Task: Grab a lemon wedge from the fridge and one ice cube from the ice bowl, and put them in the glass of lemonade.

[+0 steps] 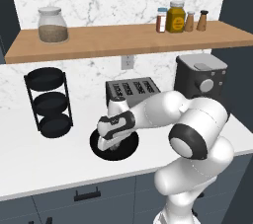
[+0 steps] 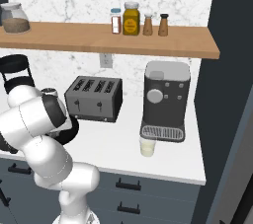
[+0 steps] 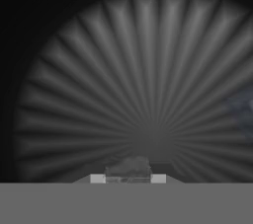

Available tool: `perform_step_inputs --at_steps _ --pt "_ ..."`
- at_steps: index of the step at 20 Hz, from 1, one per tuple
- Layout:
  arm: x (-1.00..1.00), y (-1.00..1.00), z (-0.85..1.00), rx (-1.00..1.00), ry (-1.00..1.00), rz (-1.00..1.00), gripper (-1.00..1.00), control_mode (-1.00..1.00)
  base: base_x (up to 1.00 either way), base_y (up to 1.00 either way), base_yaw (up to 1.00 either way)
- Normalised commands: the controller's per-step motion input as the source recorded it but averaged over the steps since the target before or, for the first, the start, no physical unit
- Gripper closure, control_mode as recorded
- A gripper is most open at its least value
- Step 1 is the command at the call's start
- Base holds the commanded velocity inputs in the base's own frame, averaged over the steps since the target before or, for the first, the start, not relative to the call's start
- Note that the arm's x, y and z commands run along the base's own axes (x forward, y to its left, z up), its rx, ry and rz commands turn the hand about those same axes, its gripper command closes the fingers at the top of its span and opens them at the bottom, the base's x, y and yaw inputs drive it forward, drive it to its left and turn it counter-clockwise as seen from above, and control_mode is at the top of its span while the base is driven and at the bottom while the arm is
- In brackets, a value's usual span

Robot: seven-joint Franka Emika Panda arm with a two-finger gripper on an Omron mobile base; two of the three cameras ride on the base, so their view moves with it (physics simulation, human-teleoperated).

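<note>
We see the ice cube (image 3: 129, 167) in the hand view as a small, pale grey, translucent lump with blurred edges. It sits low in that view, between the two finger tips (image 3: 98, 178), and appears to touch both. The gripper (image 3: 128, 178) is drawn in narrow around the cube, so we read it as gripping the cube. We cannot tell whether the cube is off the bowl floor.

The bowl (image 3: 148, 70) lies directly behind the cube in the hand view. Its inner wall is dark grey with ribs radiating from the centre. A second pale, blurred patch (image 3: 242, 109) lies at the right edge of that view; we cannot tell what it is.

In the left base view, the bowl (image 1: 129, 145) is a shallow black round on the white counter (image 1: 39, 164), just in front of the toaster (image 1: 133, 90). The gripper (image 1: 109, 146) points down into it, and the hand covers most of the interior.

The glass (image 2: 147, 146) stands on the counter in the right base view, just in front of the coffee machine (image 2: 165, 99) and well apart from the bowl (image 2: 69, 131). It is a small clear tumbler holding pale yellowish-white liquid.

The three-tier black rack (image 1: 48, 102) stands left of the bowl. On the wooden shelf (image 1: 123, 38), a lidded glass jar (image 1: 52, 24) holds a brownish fill.
</note>
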Motion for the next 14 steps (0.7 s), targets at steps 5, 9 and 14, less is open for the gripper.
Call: perform_step_inputs --at_steps 5,9,14 --pt "0.0 0.0 0.0 0.0 0.0 0.03 1.0 -1.0 0.0 0.0 0.0" --pt "-0.04 0.0 0.26 0.0 0.0 -0.02 1.0 -1.0 0.0 0.0 0.0" --pt "-0.36 -0.28 0.96 0.0 0.0 -0.15 1.0 -1.0 0.0 0.0 0.0"
